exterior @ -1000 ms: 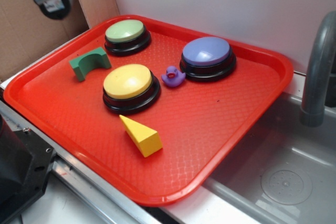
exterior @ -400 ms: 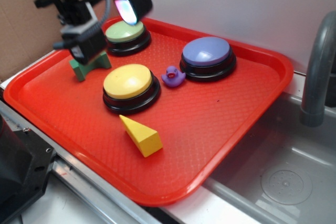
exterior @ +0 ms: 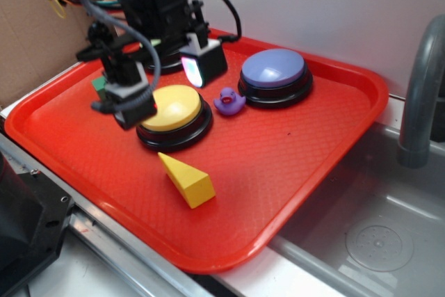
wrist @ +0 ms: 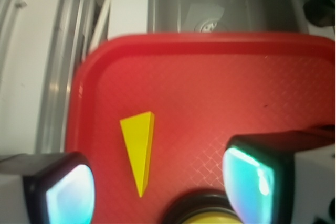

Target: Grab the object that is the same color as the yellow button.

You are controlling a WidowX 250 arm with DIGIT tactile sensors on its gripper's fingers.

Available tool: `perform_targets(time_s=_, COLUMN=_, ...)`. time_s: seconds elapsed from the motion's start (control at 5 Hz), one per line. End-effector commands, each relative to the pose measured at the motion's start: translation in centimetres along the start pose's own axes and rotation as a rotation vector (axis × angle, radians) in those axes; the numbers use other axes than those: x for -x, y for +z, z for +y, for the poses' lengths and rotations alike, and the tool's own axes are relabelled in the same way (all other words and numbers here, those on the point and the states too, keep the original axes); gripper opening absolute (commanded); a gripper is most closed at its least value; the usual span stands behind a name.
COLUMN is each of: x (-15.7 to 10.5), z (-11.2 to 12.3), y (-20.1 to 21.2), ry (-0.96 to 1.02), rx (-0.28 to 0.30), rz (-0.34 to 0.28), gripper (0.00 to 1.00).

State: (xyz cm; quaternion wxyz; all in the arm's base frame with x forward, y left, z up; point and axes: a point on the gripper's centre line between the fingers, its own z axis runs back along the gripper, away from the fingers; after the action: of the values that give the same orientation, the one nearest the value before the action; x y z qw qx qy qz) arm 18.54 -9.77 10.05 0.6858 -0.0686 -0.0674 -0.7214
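Hovering over the yellow button (exterior: pixel 169 107), the gripper (exterior: pixel 167 85) is held with fingers (wrist: pixel 247 177) spread apart and empty. The yellow wedge block (exterior: pixel 186 179) is seen untouched on the red tray (exterior: pixel 313 144), just in front of the button, likely the next target.

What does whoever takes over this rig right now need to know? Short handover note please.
Gripper: open, empty, hovering over the yellow button; in the wrist view both fingers sit wide apart.
Yellow wedge block: lies on the red tray nearer the front edge than the yellow button, untouched, clear of everything else.
Also on the tray: purple button, purple duck; a green block is mostly hidden behind the arm.
Done: nothing grabbed.
Left: move over the wedge, descend, close on it, lift.
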Motion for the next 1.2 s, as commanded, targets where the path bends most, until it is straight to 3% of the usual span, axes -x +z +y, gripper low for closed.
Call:
perform_targets(time_s=0.0, x=0.4, z=-1.0, y=-2.9, ry=-0.057, rx=-0.034, rz=0.008, gripper=1.0)
perform_targets(time_s=0.6, x=1.3, z=-1.3, y=-7.0, ry=-0.045, rx=-0.011, rz=0.01, gripper=1.0)
perform_targets(time_s=0.8, x=1.3, z=-1.0, y=-8.0, ry=-0.053, rx=-0.028, rz=0.005, gripper=1.0)
perform_targets(time_s=1.0, x=1.1, z=-0.8, y=-8.7, ry=-0.069, rx=0.01, rz=0.022, gripper=0.0)
